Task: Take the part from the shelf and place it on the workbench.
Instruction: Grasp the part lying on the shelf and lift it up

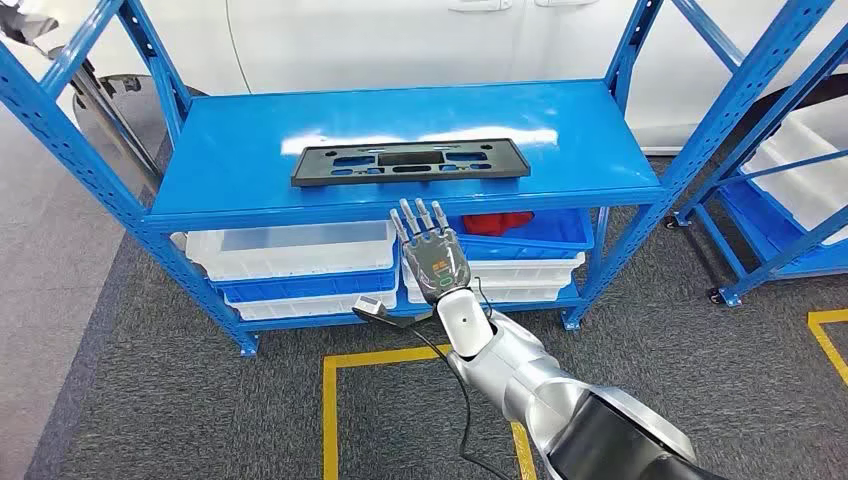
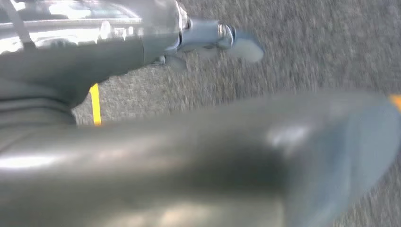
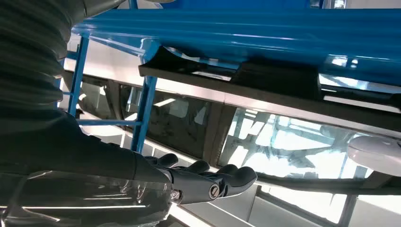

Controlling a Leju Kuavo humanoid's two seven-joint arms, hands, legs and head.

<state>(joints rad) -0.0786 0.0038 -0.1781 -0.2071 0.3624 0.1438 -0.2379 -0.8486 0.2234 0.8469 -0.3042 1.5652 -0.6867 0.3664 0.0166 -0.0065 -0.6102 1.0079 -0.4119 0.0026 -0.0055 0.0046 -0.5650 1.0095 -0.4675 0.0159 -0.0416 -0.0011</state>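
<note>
While the silver right arm reaches up from the lower right of the head view, the right hand (image 1: 432, 262) is held flat in front of the shelf with its fingers straight and spread, holding nothing. It sits in the middle of the frame, just below the front edge of the top board and apart from it.

The big blue metal shelf rack (image 1: 250, 150) stands on a grey carpet floor (image 1: 150, 410) with yellow tape lines (image 1: 330, 420) on it. Behind the rack, across the top of the frame, is the shiny white side of a car (image 1: 400, 40). A second blue rack (image 1: 780, 200) stands at the right edge.

One flat black plastic plate-holder part (image 1: 410, 161) lies on the top board, a bit above the middle of the frame. Its long side runs from left to right, along the front edge of the board, and it lies flat. In the right wrist view the part (image 3: 265, 80) is seen from low down, near the dark fingers (image 3: 222, 182).

On the low shelf there are white plastic trays (image 1: 300, 250) stacked with two blue trays (image 1: 540, 235) among them. Something red (image 1: 497, 222) lies in the right blue tray.

The left wrist view is blurry and shows grey carpet, and the left hand (image 2: 236, 45) is open.
</note>
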